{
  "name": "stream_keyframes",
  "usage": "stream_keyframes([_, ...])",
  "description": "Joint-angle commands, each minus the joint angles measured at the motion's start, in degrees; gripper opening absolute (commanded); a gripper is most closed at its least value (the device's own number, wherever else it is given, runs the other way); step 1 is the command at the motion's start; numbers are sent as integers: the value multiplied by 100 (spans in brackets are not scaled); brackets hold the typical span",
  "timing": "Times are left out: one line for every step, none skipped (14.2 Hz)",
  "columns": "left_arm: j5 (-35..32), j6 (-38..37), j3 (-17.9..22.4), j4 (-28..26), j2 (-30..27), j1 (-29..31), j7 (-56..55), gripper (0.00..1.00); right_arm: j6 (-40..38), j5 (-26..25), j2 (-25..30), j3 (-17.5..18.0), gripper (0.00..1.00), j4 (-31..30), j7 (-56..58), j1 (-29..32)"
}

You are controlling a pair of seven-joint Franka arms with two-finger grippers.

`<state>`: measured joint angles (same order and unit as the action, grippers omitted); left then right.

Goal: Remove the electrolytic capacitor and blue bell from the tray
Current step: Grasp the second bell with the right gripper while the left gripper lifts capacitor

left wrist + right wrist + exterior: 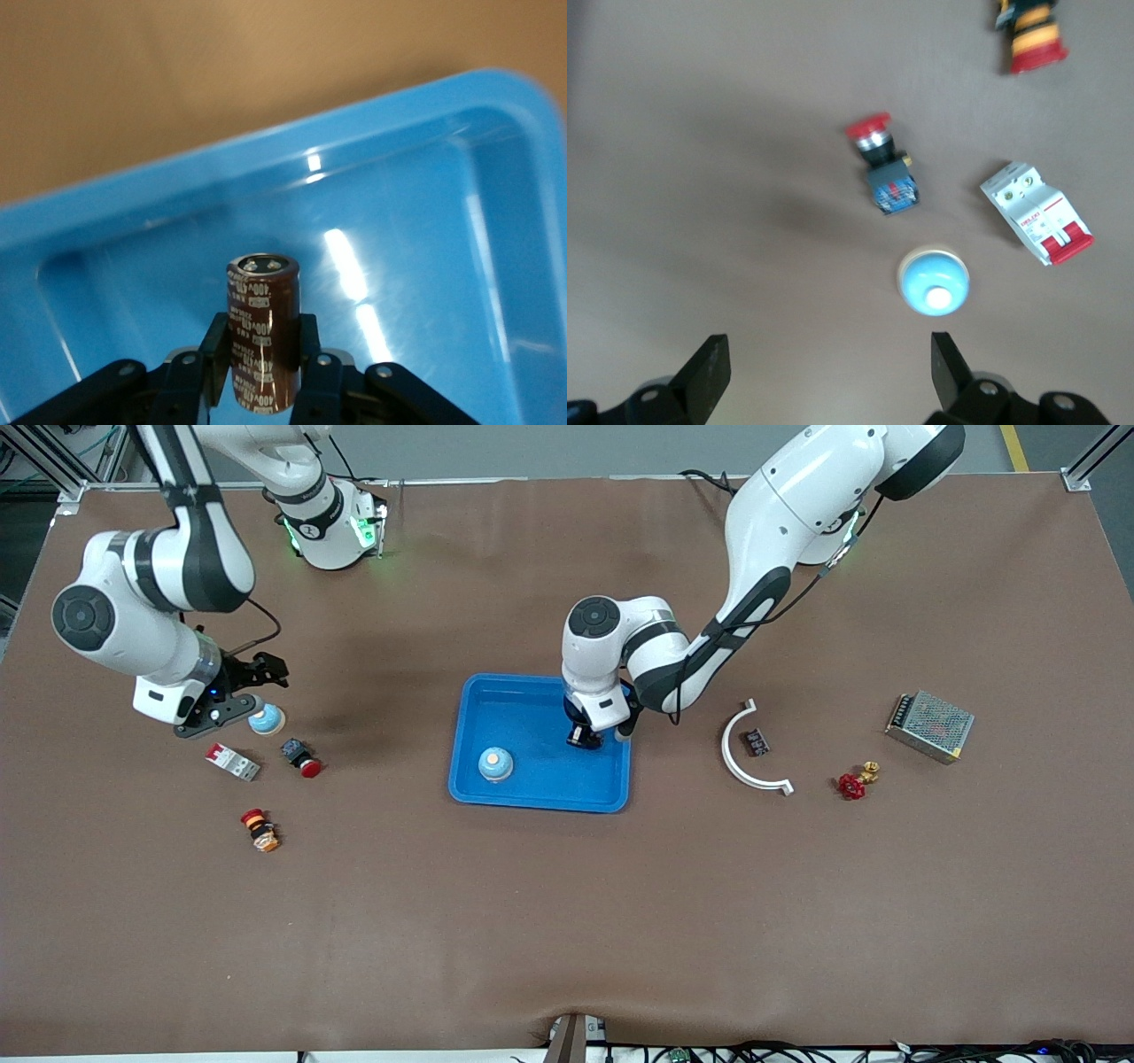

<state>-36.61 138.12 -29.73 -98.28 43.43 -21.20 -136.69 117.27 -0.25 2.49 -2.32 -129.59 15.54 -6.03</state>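
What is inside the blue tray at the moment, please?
The blue tray holds one bell. The left gripper holds the capacitor over it; the floor beneath them is hidden.

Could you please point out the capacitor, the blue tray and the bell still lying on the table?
capacitor [262,341]: left wrist view, brown sleeve.
blue tray [532,797]: front view, near rim.
bell [934,281]: right wrist view, blue dome.
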Motion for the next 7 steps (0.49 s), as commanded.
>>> stream_keyframes([329,-591,-303,72,-404,264,1079,0,-415,16,-187,-58,100,767,-1330,-634])
stream_keyframes([478,-889,-531,63,-501,518,1675,0,-389,25,-223,-58,100,873,-1743,-827])
stream_keyframes([628,-1205,-864,46,-589,851,2290,0,-372,130,-327,-58,100,988,-2095,-995])
stream_keyframes([690,-1478,-1224,-6,-634,1298,2940,0,-354,322,-407,-58,100,1093,-2395,-1118])
stream_keyframes([691,-1716,-1680,-207,-686,1773,3564,0,-328,481,-521,-67,100,1207,-2624,-1206])
stream_keyframes([647,-1736,-2102,-548,-748,2317,4093,0,-275,613,-661,-67,100,1339,-2826,-1286])
stream_keyframes([595,-1736,-2446,-822,-801,2783,4524,0,-214,753,-828,-67,100,1480,-3055,-1339])
